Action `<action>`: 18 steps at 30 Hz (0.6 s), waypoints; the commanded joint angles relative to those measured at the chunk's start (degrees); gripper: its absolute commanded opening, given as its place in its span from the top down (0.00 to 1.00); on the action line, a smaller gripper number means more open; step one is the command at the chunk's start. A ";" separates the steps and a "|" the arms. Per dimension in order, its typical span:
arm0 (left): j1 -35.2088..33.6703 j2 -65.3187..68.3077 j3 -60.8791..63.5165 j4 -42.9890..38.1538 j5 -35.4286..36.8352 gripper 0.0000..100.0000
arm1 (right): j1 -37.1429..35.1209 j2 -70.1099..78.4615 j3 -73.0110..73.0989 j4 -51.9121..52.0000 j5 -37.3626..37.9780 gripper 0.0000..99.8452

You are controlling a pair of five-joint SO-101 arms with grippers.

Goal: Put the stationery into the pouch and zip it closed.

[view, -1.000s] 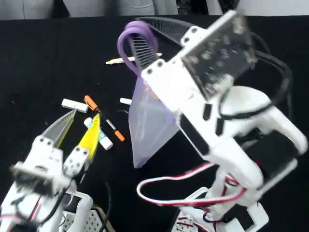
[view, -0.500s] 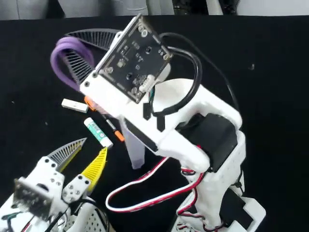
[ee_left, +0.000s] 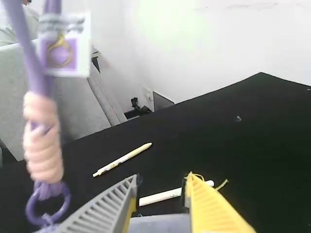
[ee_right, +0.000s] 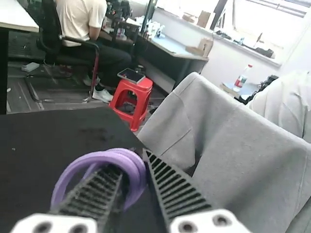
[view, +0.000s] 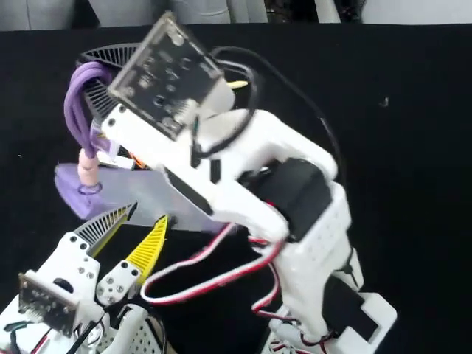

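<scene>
Up high, the right gripper has its ribbed black jaws clamped on the purple strap, the loop pinched between them and curling round one finger. The pouch hangs from that strap above the black table, a pale lilac sheet tilted almost flat. Down the strap there's a peach coil, and a small ring below it.

Now the left gripper: it sits low at the near edge, grey finger and yellow finger spread wide apart, nothing gripped. Its tips are right at the pouch's lower edge. The left wrist view shows a strip of the pouch between the two fingers, though whether they touch it can't be told.

On the table beyond lie a cream pen and, nearer the fingers, a white stick, both outside the pouch. Whether the zip is open or shut can't be made out.
</scene>
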 commanded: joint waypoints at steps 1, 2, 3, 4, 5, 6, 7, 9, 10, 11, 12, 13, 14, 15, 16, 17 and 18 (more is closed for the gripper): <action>-0.13 0.18 1.54 -0.97 0.26 0.83 | -0.44 0.22 -3.30 -0.70 0.00 0.99; -0.13 0.18 2.07 -0.97 0.18 0.83 | -0.35 0.13 -3.38 -0.70 0.00 0.99; -0.13 0.18 2.68 -0.97 0.09 0.83 | -0.35 0.13 -3.82 -0.70 0.00 0.99; -0.13 0.18 3.30 -0.97 0.09 0.83 | -0.35 0.13 -4.44 -0.35 0.00 0.99; -0.13 0.18 3.65 -1.05 0.09 0.83 | -0.26 0.13 -5.23 0.26 0.00 0.99; -0.13 0.18 3.91 -1.05 0.09 0.83 | -0.18 0.13 -5.93 0.97 0.00 0.99; -0.13 0.18 4.09 -1.05 0.09 0.83 | -0.18 0.13 -6.81 1.58 0.00 0.99; -0.13 0.18 4.18 -1.05 0.09 0.83 | 0.79 0.13 -8.57 3.16 0.00 0.99; -0.13 0.18 4.18 -1.05 0.09 0.83 | 1.93 0.13 -9.63 3.78 0.00 0.99; -0.13 0.18 4.18 -0.97 0.09 0.83 | 2.99 0.13 -10.68 4.13 0.00 0.99; -0.22 0.18 4.18 -0.97 0.09 0.83 | 4.22 0.13 -11.56 4.40 0.00 0.99; -0.48 0.09 4.18 -0.97 0.09 0.83 | 5.71 0.13 -12.62 5.01 0.00 0.99; -1.54 0.09 4.18 -0.97 0.09 0.83 | 7.03 0.13 -13.93 5.80 0.00 0.99; -3.38 0.09 4.18 -0.97 0.09 0.83 | 8.26 0.13 -15.43 7.03 0.00 0.99; -5.58 0.09 4.18 -0.97 0.09 0.83 | 9.23 0.13 -16.92 8.44 0.00 0.99; -8.13 0.09 4.26 -0.97 0.00 0.83 | 10.20 0.13 -18.51 10.02 0.00 0.99; -10.77 0.09 4.26 -0.97 0.00 0.83 | 11.08 0.13 -20.26 11.69 0.00 0.99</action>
